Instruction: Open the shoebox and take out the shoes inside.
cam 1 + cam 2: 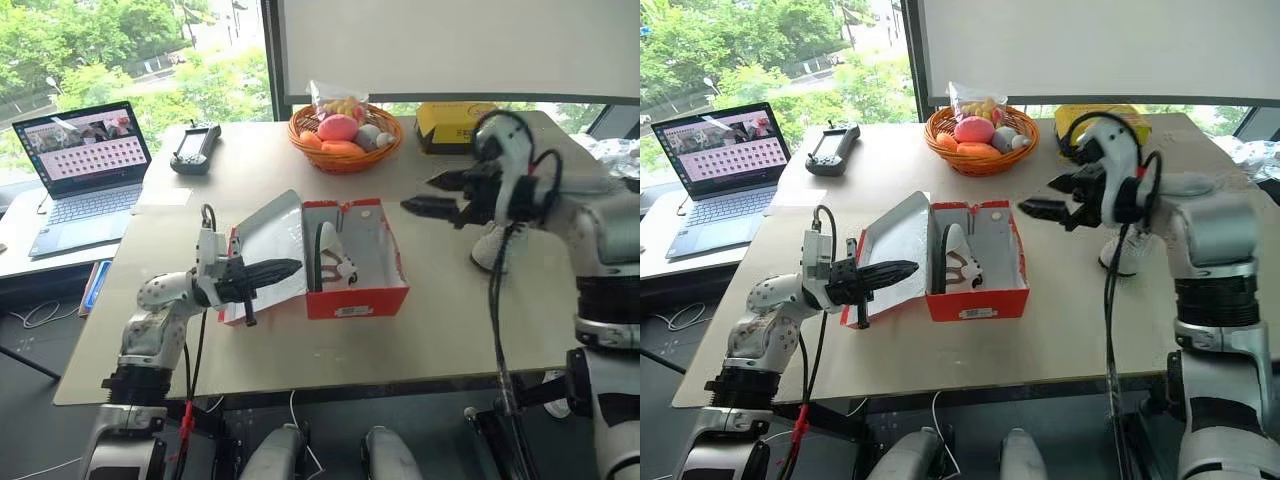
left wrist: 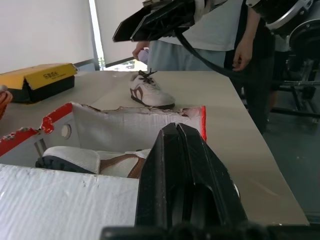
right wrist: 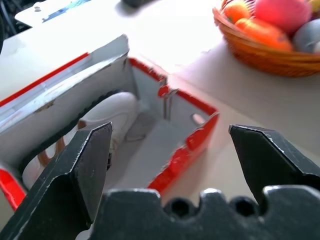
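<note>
The red shoebox [image 1: 357, 298] lies open in the middle of the table, its white-lined lid [image 1: 272, 235] leaning back to the left. One white shoe [image 1: 336, 262] rests on its side in the box, against the lid-side wall. The other shoe [image 2: 150, 90] stands on the table right of the box, partly behind my right arm. My left gripper [image 1: 290, 267] is shut and empty, its tips against the inside of the lid. My right gripper [image 1: 432, 194] is open and empty, hovering above the box's right edge with its fingers pointing left.
A basket of fruit [image 1: 345, 135] and a yellow box with a black base [image 1: 452, 124] stand at the back. A laptop [image 1: 85, 165] and a black controller [image 1: 195, 146] lie at the left. A person [image 2: 200, 42] stands beyond the table's right side.
</note>
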### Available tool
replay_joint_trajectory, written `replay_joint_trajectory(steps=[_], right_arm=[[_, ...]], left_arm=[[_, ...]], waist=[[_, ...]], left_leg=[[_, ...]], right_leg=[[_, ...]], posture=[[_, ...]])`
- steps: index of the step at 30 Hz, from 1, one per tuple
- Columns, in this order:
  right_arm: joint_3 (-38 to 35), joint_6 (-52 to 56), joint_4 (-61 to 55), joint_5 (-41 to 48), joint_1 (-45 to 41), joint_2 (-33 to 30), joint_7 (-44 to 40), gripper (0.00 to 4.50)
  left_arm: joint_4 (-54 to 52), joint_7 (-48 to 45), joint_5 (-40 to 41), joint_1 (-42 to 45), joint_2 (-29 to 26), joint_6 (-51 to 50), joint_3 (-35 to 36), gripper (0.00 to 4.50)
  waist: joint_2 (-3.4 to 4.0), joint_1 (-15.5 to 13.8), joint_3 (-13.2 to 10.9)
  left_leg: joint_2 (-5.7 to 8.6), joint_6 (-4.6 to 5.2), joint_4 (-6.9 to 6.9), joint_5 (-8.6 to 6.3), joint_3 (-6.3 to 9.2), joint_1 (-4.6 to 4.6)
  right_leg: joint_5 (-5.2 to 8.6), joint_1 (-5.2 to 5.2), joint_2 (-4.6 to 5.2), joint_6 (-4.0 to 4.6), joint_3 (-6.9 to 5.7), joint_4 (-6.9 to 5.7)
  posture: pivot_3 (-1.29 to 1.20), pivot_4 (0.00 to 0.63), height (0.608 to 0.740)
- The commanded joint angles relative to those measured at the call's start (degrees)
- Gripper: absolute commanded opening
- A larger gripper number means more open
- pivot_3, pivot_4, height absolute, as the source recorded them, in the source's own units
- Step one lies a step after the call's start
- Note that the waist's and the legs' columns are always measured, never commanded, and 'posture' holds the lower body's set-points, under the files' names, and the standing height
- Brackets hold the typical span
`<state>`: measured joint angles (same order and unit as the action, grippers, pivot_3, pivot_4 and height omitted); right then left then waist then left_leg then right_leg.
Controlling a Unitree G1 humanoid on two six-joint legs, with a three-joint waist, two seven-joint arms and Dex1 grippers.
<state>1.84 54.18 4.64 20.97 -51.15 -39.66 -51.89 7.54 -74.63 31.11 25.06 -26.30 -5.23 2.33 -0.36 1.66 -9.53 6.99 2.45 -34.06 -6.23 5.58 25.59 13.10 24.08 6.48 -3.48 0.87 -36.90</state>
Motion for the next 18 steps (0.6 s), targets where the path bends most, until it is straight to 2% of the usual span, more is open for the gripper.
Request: replay_joint_trajectory(steps=[1, 9, 13, 18], right_arm=[[1.1, 1.0, 1.3, -0.6, -1.7, 1.8, 2.0, 4.41], [6.3, 2.7, 7.4, -2.5, -3.4, 9.4, 5.8, 4.41], [7.0, 6.9, 3.8, 0.9, -4.4, 12.2, 3.8, 4.41], [6.7, 10.4, 4.6, 2.1, -6.8, 13.7, 3.8, 4.41]], left_arm=[[-0.4, -2.0, 1.4, 1.4, -0.4, -0.3, 0.2, 0.00], [-0.2, -7.7, 2.8, 1.2, -0.9, -1.1, 0.1, 0.00], [2.4, -7.9, 1.9, 2.8, -0.7, -0.1, 0.4, 0.00], [5.0, -5.7, 2.0, 5.0, 0.3, 0.5, 1.8, 0.00]], waist=[[0.00, 0.0, 0.0], [0.00, 0.0, 0.0], [0.01, -0.1, 0.0], [0.01, -0.1, 0.0]], left_leg=[[0.00, 0.00, 0.00, 0.00, 0.01, 0.00], [-0.01, 0.00, 0.00, 0.00, 0.01, 0.00], [0.00, 0.00, 0.00, 0.00, 0.02, -0.01], [0.00, 0.00, 0.00, 0.00, 0.05, -0.02]], right_leg=[[0.00, 0.01, -0.02, 0.01, 0.00, -0.01], [-0.02, 0.06, -0.04, 0.06, 0.03, -0.04], [-0.02, 0.08, -0.07, 0.06, 0.02, -0.07], [-0.02, 0.11, -0.09, 0.06, 0.01, -0.10]], posture=[[0.00, 0.150, 0.740], [0.00, 0.150, 0.740], [0.00, 0.150, 0.740], [0.00, 0.150, 0.740]])
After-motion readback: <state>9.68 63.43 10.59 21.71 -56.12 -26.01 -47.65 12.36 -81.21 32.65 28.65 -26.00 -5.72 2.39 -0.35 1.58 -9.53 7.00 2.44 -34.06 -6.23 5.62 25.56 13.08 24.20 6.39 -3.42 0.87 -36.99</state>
